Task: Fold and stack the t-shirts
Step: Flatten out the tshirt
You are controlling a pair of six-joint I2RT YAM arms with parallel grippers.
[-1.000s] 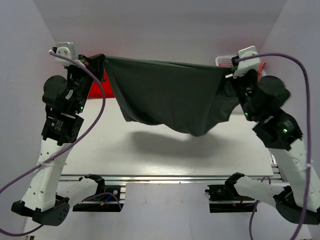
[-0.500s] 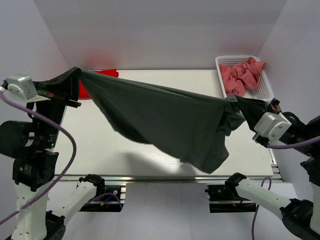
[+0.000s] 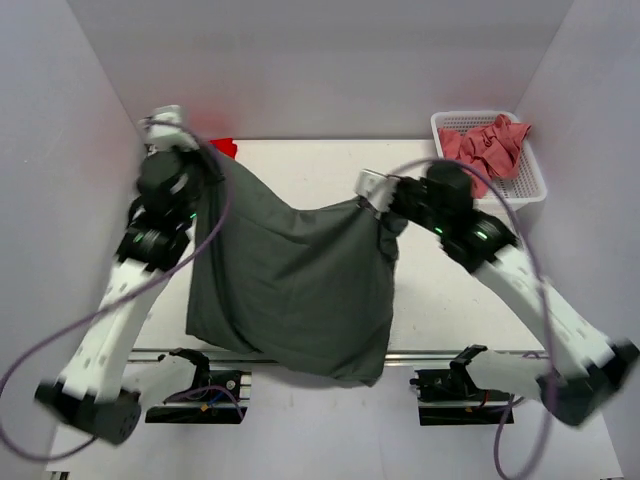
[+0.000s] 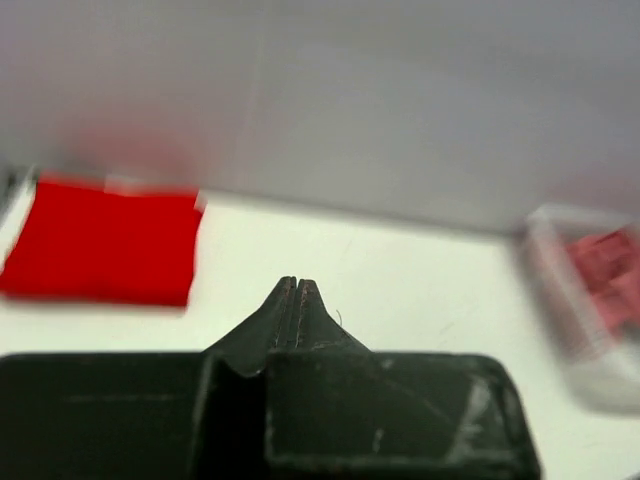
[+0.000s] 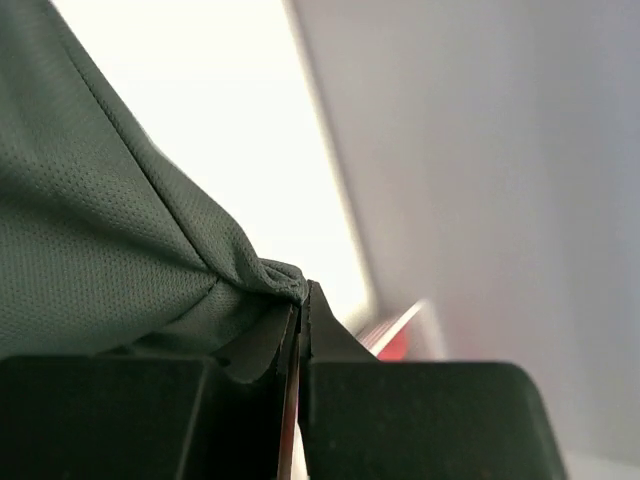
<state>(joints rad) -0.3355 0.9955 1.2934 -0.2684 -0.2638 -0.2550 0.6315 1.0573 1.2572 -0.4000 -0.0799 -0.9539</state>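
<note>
**Two claws, one grey shirt**

My left claw (image 3: pixel 205 160) is pinched tight on one top corner of the dark grey t-shirt (image 3: pixel 300 290). My right claw (image 5: pixel 300 300) is pinched tight on the other top corner. In my right wrist view the fingers press together with a bunched bit of grey cloth squeezed between the tips. In my left wrist view the fingers press together too (the cloth is hard to see there, but from above the shirt's corner runs right up to that claw).

The grey shirt hangs between my two claws, to the left of the white basket (image 3: pixel 530 185). My right claw is near the basket and my left claw is well apart from it. The top edge of the shirt sags in the middle. The bottom end droops over the front edge of the table (image 3: pixel 450 290), the one nearest my bases.

The pink t-shirts (image 3: pixel 485 145) lie crumpled inside the basket. The red t-shirt (image 4: pixel 100 240) lies flat on the table, far to the left of the basket, by the same back wall.
</note>
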